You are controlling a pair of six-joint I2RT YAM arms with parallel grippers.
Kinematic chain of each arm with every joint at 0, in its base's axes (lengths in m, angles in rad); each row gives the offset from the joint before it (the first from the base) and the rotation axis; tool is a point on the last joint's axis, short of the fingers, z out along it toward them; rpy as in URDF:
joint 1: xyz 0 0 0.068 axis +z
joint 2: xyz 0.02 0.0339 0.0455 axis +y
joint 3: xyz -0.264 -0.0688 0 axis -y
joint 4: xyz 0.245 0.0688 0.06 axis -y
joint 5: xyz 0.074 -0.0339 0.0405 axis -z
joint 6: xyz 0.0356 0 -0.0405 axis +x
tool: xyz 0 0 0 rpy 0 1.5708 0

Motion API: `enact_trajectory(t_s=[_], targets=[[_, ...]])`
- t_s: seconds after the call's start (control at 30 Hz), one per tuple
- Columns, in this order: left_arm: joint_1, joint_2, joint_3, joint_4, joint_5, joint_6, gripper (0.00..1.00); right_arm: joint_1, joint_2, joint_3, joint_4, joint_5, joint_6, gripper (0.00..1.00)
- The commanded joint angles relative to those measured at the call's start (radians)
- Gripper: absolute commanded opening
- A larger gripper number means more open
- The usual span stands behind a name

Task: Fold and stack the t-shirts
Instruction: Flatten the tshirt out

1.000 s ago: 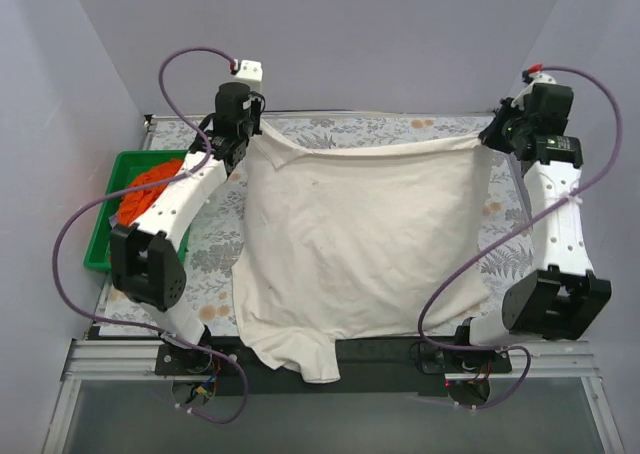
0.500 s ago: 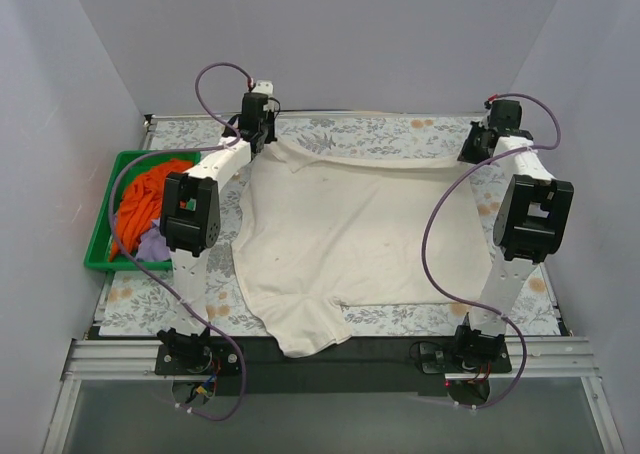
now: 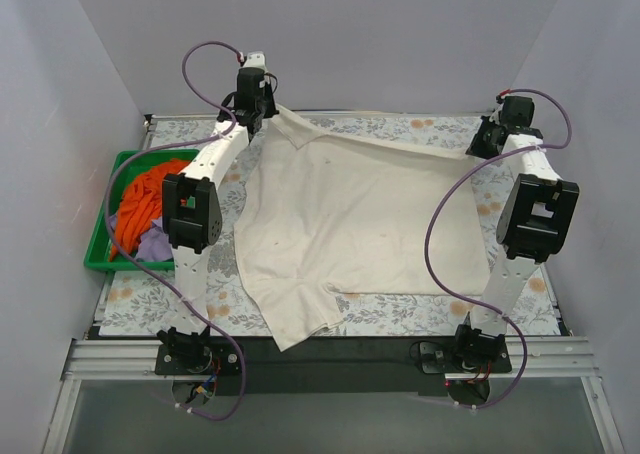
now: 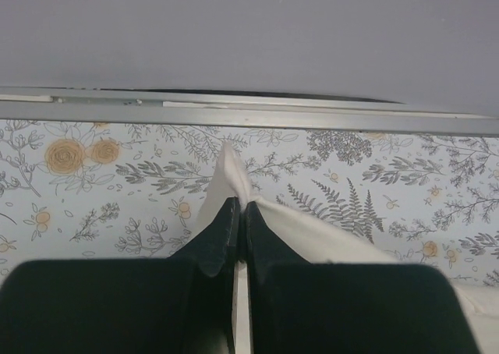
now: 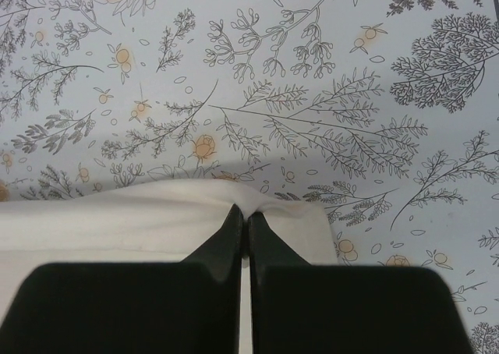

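On the floral table (image 3: 130, 299): the cream t-shirt (image 3: 360, 224) is spread across the middle, between the two arms.
cream t-shirt, far edge: it is drawn into a nearly straight line from the far-left corner to the far-right corner, and each corner is pinched by a gripper.
cream t-shirt, near edge: the cloth is laid slack on the table, and one flap is carried past the printed surface onto the dark rail (image 3: 380, 352) by the arm bases.
left gripper (image 3: 268, 112): it is clenched on the shirt's far-left corner. In the left wrist view the black fingers (image 4: 218, 237) are pressed together, with a peak of the cloth caught at their tips, close to the metal rail (image 4: 234, 108) at the table's far side.
right gripper (image 3: 480, 146): it is clenched on the far-right corner. In the right wrist view the fingers (image 5: 226, 237) are closed on a small fold, and the rest of the cloth is spread mostly to the left of that view.
green tray (image 3: 95, 264): it is set at the table's left edge, beside the left arm.
orange t-shirt (image 3: 140, 199): it is crumpled inside the tray.
lavender t-shirt (image 3: 152, 244): it is bunched at the tray's near end, touching the orange one and partly hidden by the left arm.
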Motion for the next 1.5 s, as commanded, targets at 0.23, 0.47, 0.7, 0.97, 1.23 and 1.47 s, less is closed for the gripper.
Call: enact_trajectory(t_s=[0.23, 0.47, 0.7, 0.97, 1.23, 1.47], targets=[[0.013, -0.048, -0.128, -0.029, -0.004, -0.11, 0.0, -0.025, -0.058, -0.006, 0.034, -0.01, -0.003, 0.01], [0.013, -0.131, -0.149, -0.164, 0.033, -0.295, 0.0, -0.029, -0.106, -0.026, 0.01, 0.007, -0.001, 0.01], [0.013, -0.313, -0.333, -0.15, 0.009, -0.403, 0.0, -0.034, -0.147, -0.046, -0.013, 0.018, -0.004, 0.01], [0.064, -0.262, -0.257, -0.099, -0.021, -0.372, 0.0, -0.032, -0.056, 0.033, -0.012, -0.01, 0.005, 0.01], [0.072, -0.068, -0.148, 0.006, 0.03, -0.351, 0.02, -0.034, 0.093, 0.159, -0.007, -0.04, 0.066, 0.16], [0.072, -0.063, -0.178, 0.066, 0.119, -0.305, 0.73, -0.034, 0.035, 0.141, -0.022, -0.008, 0.072, 0.67]])
